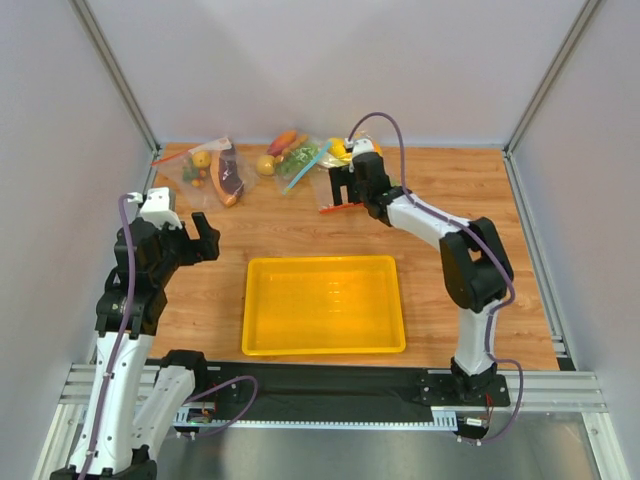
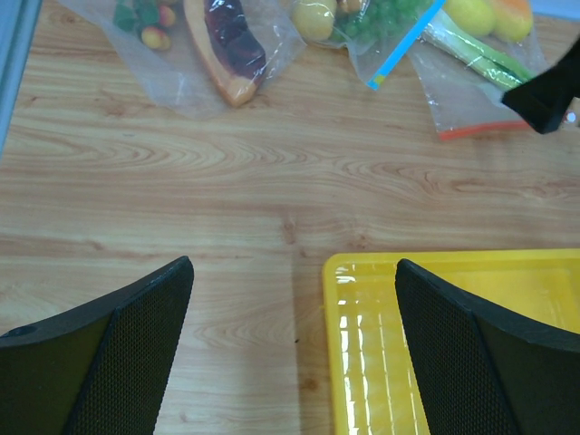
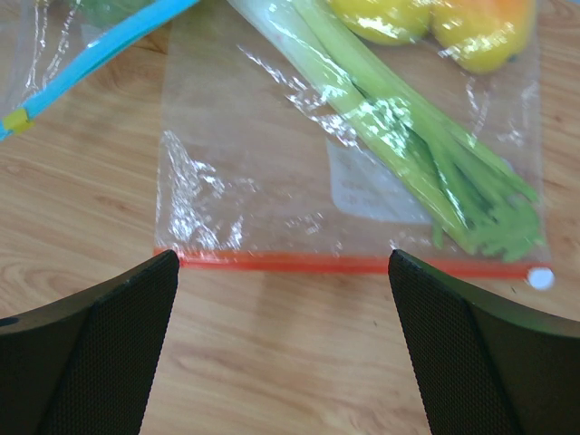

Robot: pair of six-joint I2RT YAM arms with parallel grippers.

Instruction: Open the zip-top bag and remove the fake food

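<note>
The zip-top bag [image 3: 263,172] lies flat on the wooden table at the back. Its red-orange zip strip [image 3: 317,263] faces my right gripper. Inside are the pale-green celery stalk [image 3: 399,136], a yellow fruit [image 3: 381,18] and an orange fruit [image 3: 485,32]. My right gripper [image 3: 283,258] is open, hovering just above the zip strip with one finger near its left end and the other near its middle. In the top view it [image 1: 347,195] sits over the bag [image 1: 338,165]. My left gripper [image 1: 200,240] is open and empty at the left, far from the bag [image 2: 471,100].
A yellow tray [image 1: 250,310] sits at the centre front, and its corner [image 2: 333,272] is to the right of my left gripper. A bag with a blue zip strip [image 1: 303,160] and a bag holding a purple eggplant [image 1: 228,172] lie left of the zip-top bag.
</note>
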